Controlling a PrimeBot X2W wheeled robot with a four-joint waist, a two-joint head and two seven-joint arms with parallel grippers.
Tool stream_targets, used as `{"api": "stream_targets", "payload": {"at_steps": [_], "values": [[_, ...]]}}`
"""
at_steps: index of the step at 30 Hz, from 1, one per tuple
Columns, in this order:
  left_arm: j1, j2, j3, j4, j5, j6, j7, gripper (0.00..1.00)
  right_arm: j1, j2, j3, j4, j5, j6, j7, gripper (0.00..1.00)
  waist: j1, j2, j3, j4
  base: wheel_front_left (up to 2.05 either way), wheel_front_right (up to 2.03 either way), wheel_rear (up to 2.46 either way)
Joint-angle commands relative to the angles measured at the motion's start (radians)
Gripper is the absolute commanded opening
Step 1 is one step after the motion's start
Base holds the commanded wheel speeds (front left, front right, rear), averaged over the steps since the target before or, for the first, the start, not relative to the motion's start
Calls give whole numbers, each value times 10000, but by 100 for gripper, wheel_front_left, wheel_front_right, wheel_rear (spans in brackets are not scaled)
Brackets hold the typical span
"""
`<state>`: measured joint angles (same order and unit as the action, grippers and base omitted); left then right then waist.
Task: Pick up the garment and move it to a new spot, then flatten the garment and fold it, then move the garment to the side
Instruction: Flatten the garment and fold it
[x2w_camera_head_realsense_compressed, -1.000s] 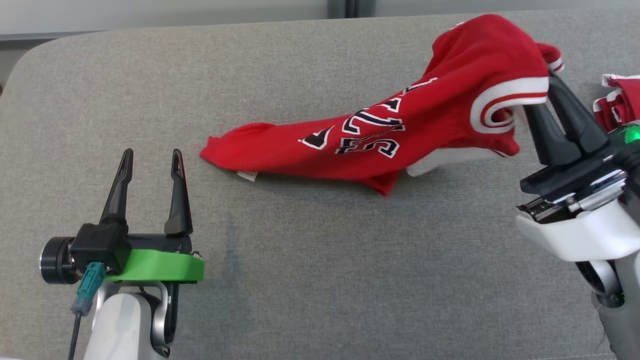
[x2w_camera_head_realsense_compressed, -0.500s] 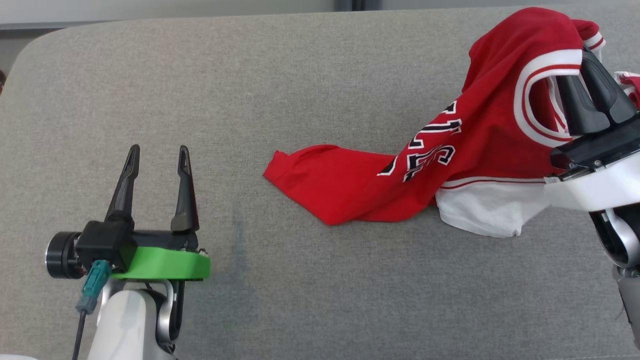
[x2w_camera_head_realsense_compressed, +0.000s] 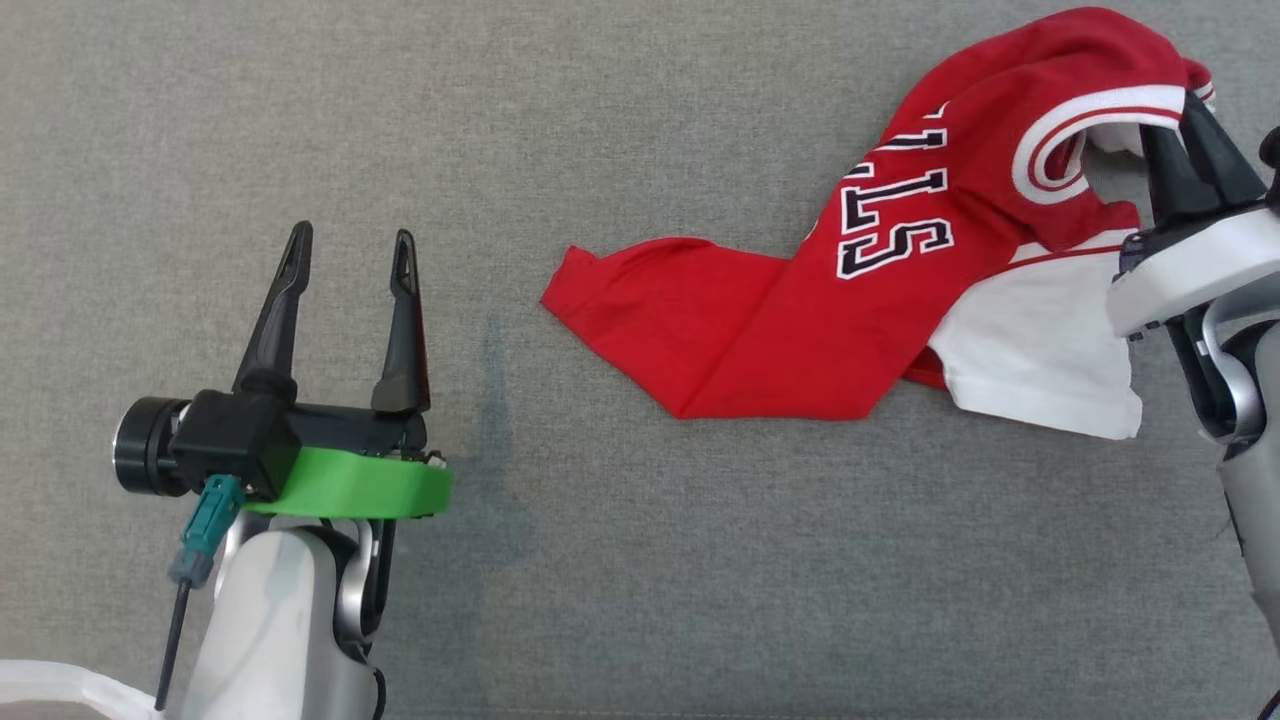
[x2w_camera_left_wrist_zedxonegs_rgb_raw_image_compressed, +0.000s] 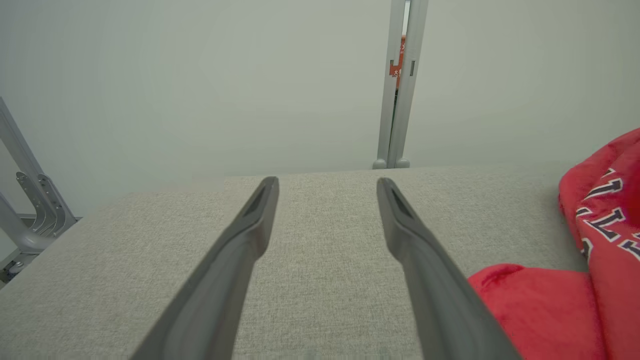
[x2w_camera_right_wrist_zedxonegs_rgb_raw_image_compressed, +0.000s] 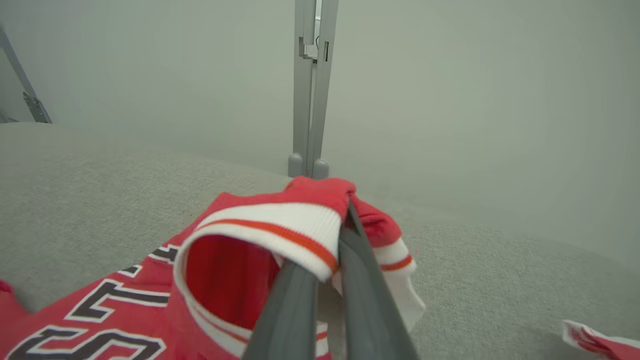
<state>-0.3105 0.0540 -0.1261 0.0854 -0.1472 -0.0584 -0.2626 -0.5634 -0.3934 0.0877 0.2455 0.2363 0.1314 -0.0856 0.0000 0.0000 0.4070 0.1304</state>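
In the moving step, my right hand (x2w_camera_head_realsense_compressed: 1185, 120) pinches the garment (x2w_camera_head_realsense_compressed: 800, 330) by its striped rim, lifted over the right side of the desk (x2w_camera_head_realsense_compressed: 700, 560) with the hem lying on it, my left hand (x2w_camera_head_realsense_compressed: 352, 238) is spread, and next I should probably lay the garment flat.

The garment (x2w_camera_head_realsense_compressed: 760, 340) is bright red, with black lettering (x2w_camera_head_realsense_compressed: 890, 215) outlined in white, white rib trim (x2w_camera_head_realsense_compressed: 1090, 105) carrying a red stripe, and a plain white panel (x2w_camera_head_realsense_compressed: 1040, 350). The bench (x2w_camera_head_realsense_compressed: 700, 560) is a flecked mid-grey weave. The left claw (x2w_camera_head_realsense_compressed: 350, 245) is black above a vivid green collar (x2w_camera_head_realsense_compressed: 350, 495). The right claw (x2w_camera_head_realsense_compressed: 1175, 115) is black above a white housing (x2w_camera_head_realsense_compressed: 1190, 270).
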Motion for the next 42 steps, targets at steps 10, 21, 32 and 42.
{"api": "stream_targets", "payload": {"at_steps": [10,21,32,42], "values": [[171,-6,136,252,178,-15,-26,100,465,856,-571,580,-636,-16,-1488,100,0,0,-310,-151,0,0,0],[957,191,456,502,370,-51,-26,100,3186,2009,-791,-2089,-898,-16,-1529,100,0,0,-1509,-699,0,0,0],[1786,291,636,642,334,59,-26,100,5194,2825,-866,-3579,-852,-16,-917,100,0,0,-2235,-981,0,0,0],[1931,351,572,628,308,60,-26,100,5511,2976,-959,-3915,-928,-16,-769,100,0,0,-2291,-1028,0,0,0]]}}
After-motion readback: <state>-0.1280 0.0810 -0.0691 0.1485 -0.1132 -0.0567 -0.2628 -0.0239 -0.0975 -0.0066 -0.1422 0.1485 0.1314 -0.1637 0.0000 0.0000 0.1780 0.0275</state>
